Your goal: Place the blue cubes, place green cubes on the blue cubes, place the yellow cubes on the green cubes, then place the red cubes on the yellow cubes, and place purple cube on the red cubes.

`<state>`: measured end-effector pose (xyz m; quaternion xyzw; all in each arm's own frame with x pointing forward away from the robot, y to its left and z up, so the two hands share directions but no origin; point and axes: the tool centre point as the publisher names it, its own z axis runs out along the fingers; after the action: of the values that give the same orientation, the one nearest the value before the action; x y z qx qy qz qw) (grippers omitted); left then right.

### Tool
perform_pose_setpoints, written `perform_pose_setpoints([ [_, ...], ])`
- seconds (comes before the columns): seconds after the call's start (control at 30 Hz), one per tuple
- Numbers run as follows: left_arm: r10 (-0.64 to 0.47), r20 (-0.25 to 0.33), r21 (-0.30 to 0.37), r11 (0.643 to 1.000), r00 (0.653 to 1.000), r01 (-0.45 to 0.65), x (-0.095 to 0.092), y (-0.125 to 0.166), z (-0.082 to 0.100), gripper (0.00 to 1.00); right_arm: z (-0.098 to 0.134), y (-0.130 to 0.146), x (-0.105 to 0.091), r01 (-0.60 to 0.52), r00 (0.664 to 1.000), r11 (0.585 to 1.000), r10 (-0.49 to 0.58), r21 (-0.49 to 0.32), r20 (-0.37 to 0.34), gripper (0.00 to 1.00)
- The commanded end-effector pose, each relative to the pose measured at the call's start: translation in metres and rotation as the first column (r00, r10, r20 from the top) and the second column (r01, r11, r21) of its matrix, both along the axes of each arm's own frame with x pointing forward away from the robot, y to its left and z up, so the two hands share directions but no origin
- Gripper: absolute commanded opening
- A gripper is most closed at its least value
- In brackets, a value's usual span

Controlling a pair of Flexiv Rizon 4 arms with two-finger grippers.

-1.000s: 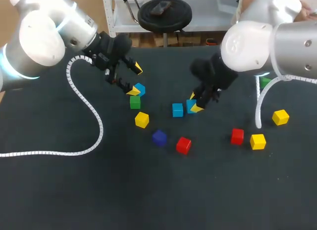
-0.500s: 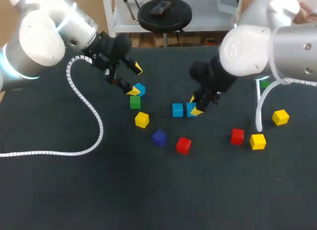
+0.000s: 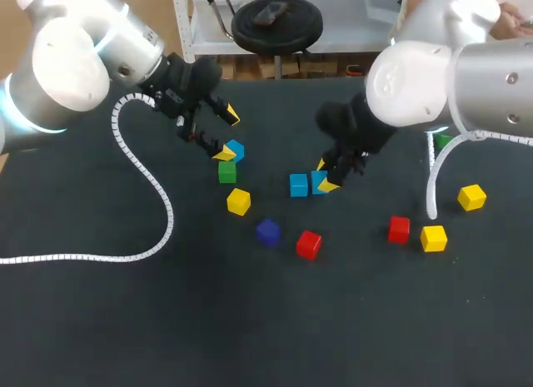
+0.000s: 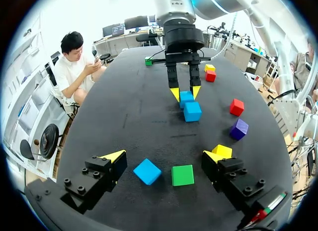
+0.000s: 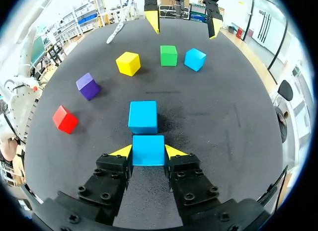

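Observation:
My right gripper point(image 3: 325, 176) point(image 5: 148, 151) is shut on a blue cube point(image 3: 318, 182) point(image 5: 148, 150), low over the table. A second blue cube point(image 3: 299, 185) point(image 5: 143, 116) sits right beside it, ahead of the fingers. My left gripper point(image 3: 226, 135) point(image 4: 164, 156) stands open above a third blue cube point(image 3: 235, 150) point(image 4: 147, 171) and a green cube point(image 3: 226, 172) point(image 4: 182, 175), touching neither. A yellow cube point(image 3: 238, 201) point(image 4: 222, 151) lies by one left finger. The purple cube point(image 3: 267, 231) and a red cube point(image 3: 308, 244) lie nearer the front.
At the right lie another red cube point(image 3: 399, 230), two yellow cubes point(image 3: 433, 238) point(image 3: 471, 197) and a green cube point(image 3: 446, 140) partly behind my right arm's white cable. My left arm's white coiled cable point(image 3: 150, 187) loops across the table's left side.
My right gripper has carried its blue cube slightly left, closer to the second blue cube. The left arm has not moved.

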<state>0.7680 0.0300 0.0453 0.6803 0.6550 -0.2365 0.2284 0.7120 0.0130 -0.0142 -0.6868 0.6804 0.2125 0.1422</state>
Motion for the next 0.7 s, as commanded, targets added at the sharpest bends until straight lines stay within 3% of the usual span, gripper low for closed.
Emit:
perform_pose_setpoints([
  [0.03,-0.002,-0.001,0.0,1.0,1.0,0.002,0.001,0.0,0.0,1.0,-0.002,-0.001,0.0,0.004,1.0,1.0,-0.004,-0.004,-0.002,0.0],
  [0.4,-0.002,-0.001,0.0,1.0,1.0,0.002,0.001,0.0,0.0,1.0,0.008,-0.006,-0.002,0.022,1.0,1.0,-0.022,0.002,0.008,0.0],
  [0.7,-0.002,-0.001,0.0,1.0,1.0,0.002,0.001,0.0,0.0,1.0,0.001,0.0,-0.001,0.017,1.0,1.0,-0.017,-0.006,0.0,0.0],
])
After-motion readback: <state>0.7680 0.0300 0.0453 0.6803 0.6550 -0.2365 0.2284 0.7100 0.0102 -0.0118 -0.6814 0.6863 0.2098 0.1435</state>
